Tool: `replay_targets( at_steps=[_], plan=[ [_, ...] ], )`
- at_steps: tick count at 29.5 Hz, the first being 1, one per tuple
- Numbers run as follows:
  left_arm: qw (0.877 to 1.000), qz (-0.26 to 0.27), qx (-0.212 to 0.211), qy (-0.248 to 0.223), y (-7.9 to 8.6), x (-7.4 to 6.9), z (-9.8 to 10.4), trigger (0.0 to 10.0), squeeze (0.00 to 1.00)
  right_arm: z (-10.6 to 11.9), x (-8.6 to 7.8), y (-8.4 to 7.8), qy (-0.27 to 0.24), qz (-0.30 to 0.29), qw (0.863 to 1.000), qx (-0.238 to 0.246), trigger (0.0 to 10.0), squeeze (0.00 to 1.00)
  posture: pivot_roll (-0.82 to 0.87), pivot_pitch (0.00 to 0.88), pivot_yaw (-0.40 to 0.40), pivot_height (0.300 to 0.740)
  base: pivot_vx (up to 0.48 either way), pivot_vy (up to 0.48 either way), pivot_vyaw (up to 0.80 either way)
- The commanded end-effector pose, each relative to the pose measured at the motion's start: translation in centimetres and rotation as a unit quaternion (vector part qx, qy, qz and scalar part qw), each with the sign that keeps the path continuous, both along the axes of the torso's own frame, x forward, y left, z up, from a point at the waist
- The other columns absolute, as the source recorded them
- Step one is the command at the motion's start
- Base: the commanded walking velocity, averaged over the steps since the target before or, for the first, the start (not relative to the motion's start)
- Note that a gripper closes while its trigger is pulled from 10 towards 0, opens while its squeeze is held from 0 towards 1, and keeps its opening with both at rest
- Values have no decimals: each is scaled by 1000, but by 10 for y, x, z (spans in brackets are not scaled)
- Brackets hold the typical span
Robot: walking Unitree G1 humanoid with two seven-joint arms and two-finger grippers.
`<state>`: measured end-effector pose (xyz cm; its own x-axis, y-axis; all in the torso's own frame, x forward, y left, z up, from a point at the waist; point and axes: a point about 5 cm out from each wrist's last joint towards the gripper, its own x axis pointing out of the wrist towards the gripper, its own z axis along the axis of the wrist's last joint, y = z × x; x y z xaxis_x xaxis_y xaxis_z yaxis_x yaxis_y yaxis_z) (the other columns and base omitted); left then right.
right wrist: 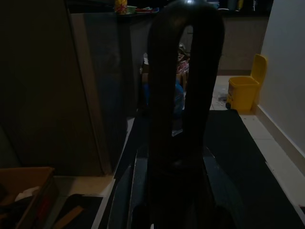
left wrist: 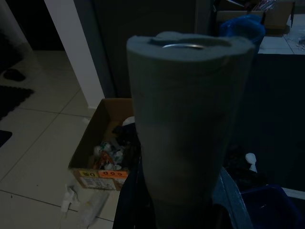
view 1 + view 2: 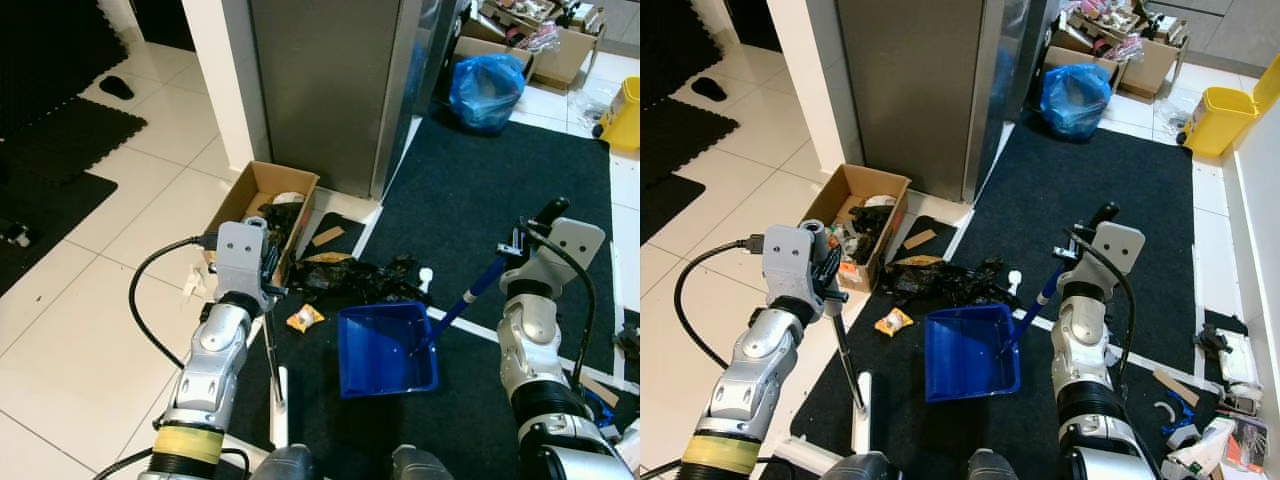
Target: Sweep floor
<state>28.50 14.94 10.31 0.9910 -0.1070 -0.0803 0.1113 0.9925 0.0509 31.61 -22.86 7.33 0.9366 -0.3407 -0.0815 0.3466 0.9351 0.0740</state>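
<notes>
Both grippers are clamped on tools: left gripper (image 3: pixel 268 280) on the broom handle (image 3: pixel 272 350), right gripper (image 3: pixel 520 245) on the dustpan handle (image 3: pixel 470 295). Just beyond the blue dustpan (image 3: pixel 385 350) lies black trash (image 3: pixel 355 275), with a snack wrapper (image 3: pixel 304 318) beside its left rim.

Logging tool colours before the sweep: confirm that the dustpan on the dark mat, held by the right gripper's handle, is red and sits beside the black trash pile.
Not quite. The dustpan is blue, not red, as the left eye view shows. The rest holds: it sits on the dark mat beside the black trash pile, its handle in the right gripper.

left arm (image 3: pixel 210 365) raised, jaws clamped on handle | right arm (image 3: pixel 535 340) raised, jaws clamped
</notes>
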Motion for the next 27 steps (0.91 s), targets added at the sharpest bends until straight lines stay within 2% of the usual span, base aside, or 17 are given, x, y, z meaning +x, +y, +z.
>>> replay_targets(
  at_steps=[1,27],
  plan=[
    [1000,-3,2,-3,-1,0,0,10000,0,7,3,-1,-21,-4,1000,-2,10000,0,106,58,0,740,0,0,0],
    [1000,-2,2,-1,-1,-1,0,10000,0,8,2,-1,-29,-6,999,15,10000,0,107,63,-2,740,0,0,0]
  ],
)
